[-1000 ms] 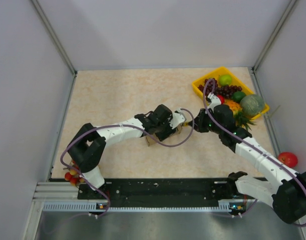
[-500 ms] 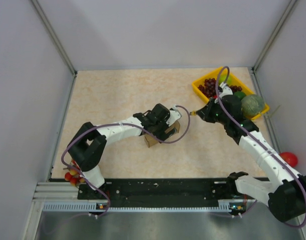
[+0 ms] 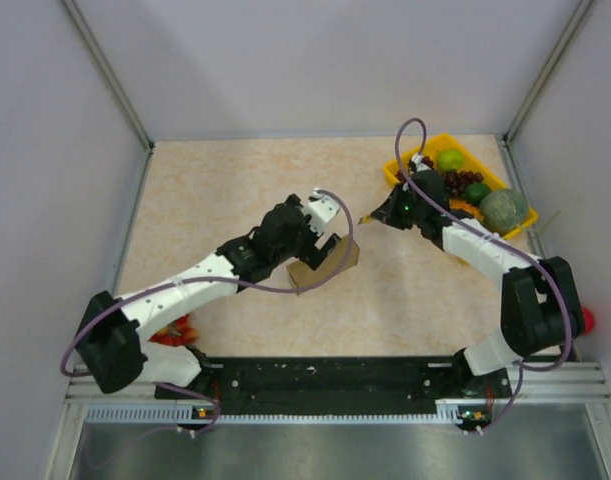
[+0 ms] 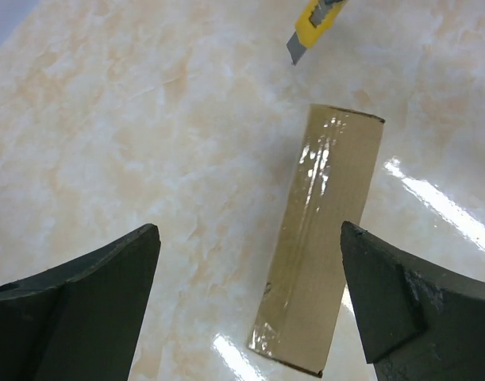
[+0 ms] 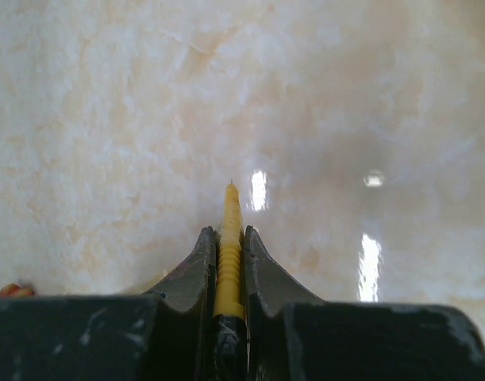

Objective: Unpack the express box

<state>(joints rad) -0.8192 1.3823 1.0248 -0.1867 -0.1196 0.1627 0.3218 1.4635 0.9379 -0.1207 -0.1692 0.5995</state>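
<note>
So the cardboard box [image 4: 321,238] is lying flat on the tabletop [image 3: 235,190], roughly in the middle and a bit toward the near edge, with shiny tape running down its length. The left claw [image 3: 330,235] is hovering right above it, spread wide with nothing in it. In the left wrist view the box sits between the two fingers [image 4: 75,309] but offset toward the right-hand one, and its long axis runs away from the camera, tilted slightly.

The right claw [image 3: 370,217] is clamped tight on a yellow box cutter [image 4: 312,28], blade tip poking out front. It's off to the right of the box and a bit further back, close to the yellow fruit tray [image 3: 400,165].

The tip of the cutter hangs just past the far short end of the box, not touching it. My guess is the taped seam is what needs slicing, so the blade has to line up with that long axis. The left arm is clearly the nearer one for pinning the box down.
</note>
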